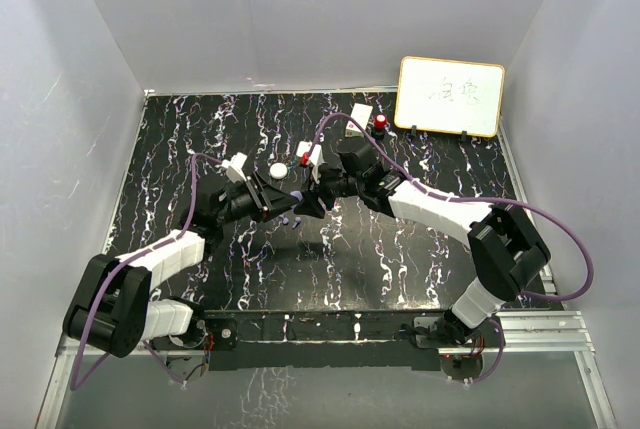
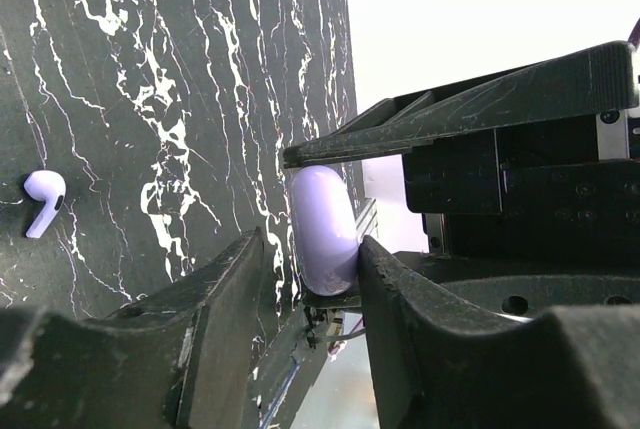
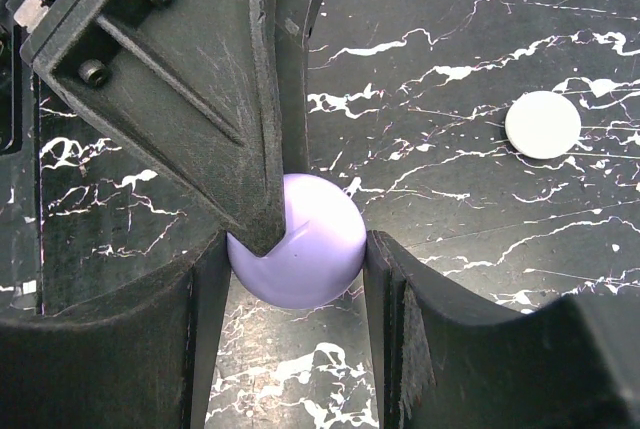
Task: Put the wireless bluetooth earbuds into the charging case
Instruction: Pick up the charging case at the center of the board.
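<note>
Checker: earbud?
Tagger: purple earbud [image 2: 43, 199] lies loose on table [image 3: 450, 29], apart from purple case [image 3: 310, 249].
Checker: grippers?
Tagger: right gripper [image 3: 295, 249] pinches purple case on both sides. Left gripper [image 2: 310, 241] narrow around it, one finger touching, other seemingly apart. White case [image 3: 542, 124] lies off to the side.

My hands meet over the middle of the table [image 1: 180, 149]. The charging case [image 3: 310, 239] sits between the fingers of my right hand [image 3: 295, 249], touching both. My left hand [image 2: 310, 247] straddles it too, with one finger touching it. An earbud [image 2: 44, 199] lies on the table, apart from the case. A second round case [image 1: 278, 170] lies just behind my left hand. The knob [image 1: 381, 122] and board [image 1: 450, 96] stand at the far right.
</note>
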Action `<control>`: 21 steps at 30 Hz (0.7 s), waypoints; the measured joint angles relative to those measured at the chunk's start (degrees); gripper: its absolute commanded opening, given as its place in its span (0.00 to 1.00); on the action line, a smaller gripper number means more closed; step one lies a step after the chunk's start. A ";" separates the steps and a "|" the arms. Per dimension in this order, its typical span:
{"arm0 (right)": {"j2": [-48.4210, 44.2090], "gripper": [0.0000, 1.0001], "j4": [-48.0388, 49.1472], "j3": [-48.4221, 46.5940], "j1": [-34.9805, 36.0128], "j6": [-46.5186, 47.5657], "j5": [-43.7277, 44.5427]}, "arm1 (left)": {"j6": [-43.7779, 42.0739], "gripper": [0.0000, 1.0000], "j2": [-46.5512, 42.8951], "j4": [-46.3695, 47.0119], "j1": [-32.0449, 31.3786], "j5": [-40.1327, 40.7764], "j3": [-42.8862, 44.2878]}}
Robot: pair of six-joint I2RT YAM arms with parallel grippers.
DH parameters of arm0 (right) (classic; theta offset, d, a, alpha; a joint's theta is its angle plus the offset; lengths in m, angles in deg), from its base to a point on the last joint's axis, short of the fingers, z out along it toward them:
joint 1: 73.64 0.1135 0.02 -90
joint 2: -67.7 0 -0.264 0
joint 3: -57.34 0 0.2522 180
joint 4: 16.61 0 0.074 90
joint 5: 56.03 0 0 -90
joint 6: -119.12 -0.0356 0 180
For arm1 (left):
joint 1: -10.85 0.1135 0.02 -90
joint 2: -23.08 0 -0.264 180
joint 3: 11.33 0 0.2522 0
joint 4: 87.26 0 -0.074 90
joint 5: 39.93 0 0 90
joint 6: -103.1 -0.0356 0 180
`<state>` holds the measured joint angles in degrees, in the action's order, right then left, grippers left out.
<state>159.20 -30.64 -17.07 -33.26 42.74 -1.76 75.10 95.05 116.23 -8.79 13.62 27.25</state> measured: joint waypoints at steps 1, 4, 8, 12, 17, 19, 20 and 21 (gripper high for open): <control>0.00 0.06 -0.04 0.00 0.00 0.02 -0.02 | -0.02 0.38 0.02 0.00 0.00 -0.02 0.04; 0.00 0.06 -0.17 0.00 0.00 0.04 -0.02 | 0.02 0.34 0.02 0.04 -0.07 -0.02 0.22; 0.00 0.06 -0.48 0.00 0.00 0.11 -0.02 | 0.07 0.29 0.07 0.26 -0.22 -0.02 0.37; 0.00 0.06 -1.03 0.00 -0.02 0.39 0.00 | 0.20 0.22 0.28 0.44 -0.37 -0.04 0.37; 0.13 0.06 -1.27 0.00 0.00 1.01 0.11 | 0.48 0.14 0.63 0.44 -0.46 -0.02 0.42; 0.17 0.06 -1.25 -0.02 -0.02 1.09 0.11 | 0.52 0.06 0.66 0.42 -0.46 -0.02 0.46; 0.22 0.07 -1.25 -0.02 -0.02 1.11 0.11 | 0.57 0.01 0.70 0.42 -0.46 -0.02 0.46; 0.24 0.13 -1.22 -0.02 -0.04 1.11 0.09 | 0.59 0.00 0.70 0.42 -0.46 -0.02 0.46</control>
<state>159.44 -31.87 -17.09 -33.30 43.86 -1.67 75.69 95.75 116.65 -9.25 13.60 27.71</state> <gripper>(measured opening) 0.491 0.261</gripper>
